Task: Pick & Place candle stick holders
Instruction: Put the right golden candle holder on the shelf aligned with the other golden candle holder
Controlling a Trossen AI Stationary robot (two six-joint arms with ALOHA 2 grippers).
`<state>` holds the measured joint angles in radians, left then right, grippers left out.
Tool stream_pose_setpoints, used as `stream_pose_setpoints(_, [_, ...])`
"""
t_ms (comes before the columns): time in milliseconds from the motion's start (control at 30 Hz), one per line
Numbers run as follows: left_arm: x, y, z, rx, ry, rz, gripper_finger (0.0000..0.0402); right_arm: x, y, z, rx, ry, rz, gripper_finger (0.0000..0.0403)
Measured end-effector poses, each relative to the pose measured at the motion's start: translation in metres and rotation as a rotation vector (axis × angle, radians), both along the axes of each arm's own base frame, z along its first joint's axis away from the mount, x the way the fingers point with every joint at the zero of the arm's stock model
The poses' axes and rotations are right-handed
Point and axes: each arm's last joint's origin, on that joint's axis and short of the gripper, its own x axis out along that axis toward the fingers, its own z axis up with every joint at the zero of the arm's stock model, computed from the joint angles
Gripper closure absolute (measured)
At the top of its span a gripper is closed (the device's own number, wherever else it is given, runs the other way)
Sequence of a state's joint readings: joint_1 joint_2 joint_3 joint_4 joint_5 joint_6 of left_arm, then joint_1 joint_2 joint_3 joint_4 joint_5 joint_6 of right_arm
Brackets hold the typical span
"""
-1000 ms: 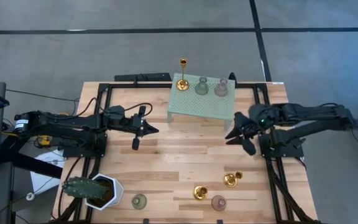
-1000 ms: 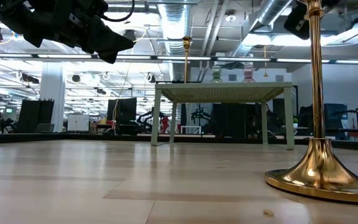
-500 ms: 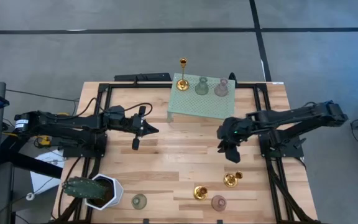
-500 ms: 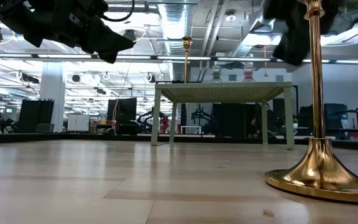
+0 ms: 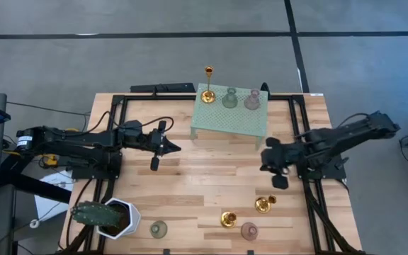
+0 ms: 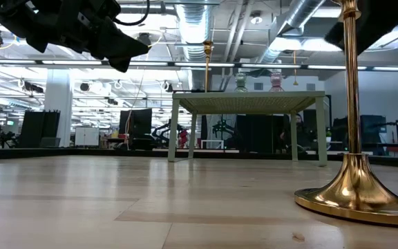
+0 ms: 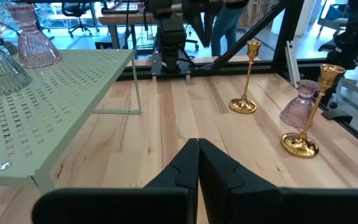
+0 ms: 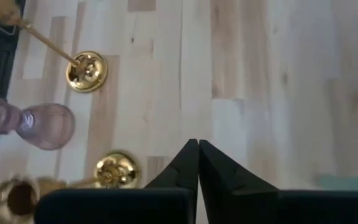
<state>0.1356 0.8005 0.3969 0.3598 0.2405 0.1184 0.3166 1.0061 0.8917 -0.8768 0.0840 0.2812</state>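
Observation:
On the mint-green stand [image 5: 229, 117] stand a tall gold holder [image 5: 207, 85], a pale green one [image 5: 229, 98] and a pinkish one [image 5: 252, 100]. Near the table's near edge stand two tall gold holders [image 5: 263, 205] [image 5: 227, 219], a pinkish one [image 5: 249, 230] and a pale green one [image 5: 159, 229]. My right gripper [image 5: 278, 177] is shut and empty above the table, between the stand and the gold holders; its wrist view shows them [image 8: 87, 70] [image 8: 118, 169] and the pinkish one [image 8: 39, 124] below. My left gripper [image 5: 170, 147] is shut and empty, left of the stand.
A white pot with a green cactus [image 5: 108, 216] stands at the near left corner. Bare wood lies in the table's middle [image 5: 211, 177]. The low view has one gold holder [image 6: 354, 187] close up at the right and the stand [image 6: 247, 104] farther back.
My right gripper has left the stand's right side, swung toward the table's middle, then come back right and toward the near edge, nearer the tall gold holders. My left arm has kept still. No holder has moved.

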Motion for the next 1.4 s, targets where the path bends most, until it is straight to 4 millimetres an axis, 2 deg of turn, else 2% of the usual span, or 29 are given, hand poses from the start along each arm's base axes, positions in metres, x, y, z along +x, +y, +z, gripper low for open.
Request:
stream_pose_setpoints(100, [0.000,0.000,0.000,0.000,0.000,0.000,0.0394,-0.021,0.004,0.004,-0.040,-0.077,0.014,0.0400])
stream_pose_setpoints(200, [0.000,0.000,0.000,0.000,0.000,0.000,0.0394,-0.042,0.004,-0.002,-0.016,-0.120,-0.014,0.0402])
stream_pose_setpoints(367, [0.000,0.000,0.000,0.002,-0.001,0.000,0.0394,-0.073,0.004,-0.027,0.049,-0.159,-0.064,0.0402])
stream_pose_setpoints(533, [0.000,0.000,0.000,0.003,-0.003,0.000,0.0394,-0.091,0.005,-0.057,0.110,-0.158,-0.084,0.0402])
stream_pose_setpoints(700, [0.000,0.000,0.001,0.004,-0.006,0.000,0.0394,-0.096,0.014,-0.074,0.177,-0.182,-0.016,0.0402])
stream_pose_setpoints(967, [0.000,0.000,0.001,0.004,-0.006,0.000,0.0394,-0.103,0.028,-0.086,0.223,-0.198,0.115,0.0402])
stream_pose_setpoints(1300, [0.000,0.000,0.001,0.005,-0.006,0.000,0.0394,-0.104,0.028,-0.105,0.188,-0.191,0.146,0.0402])
stream_pose_setpoints(1400, [0.000,0.000,0.001,0.005,-0.007,0.000,0.0394,-0.101,0.026,-0.105,0.169,-0.222,0.101,0.0400])
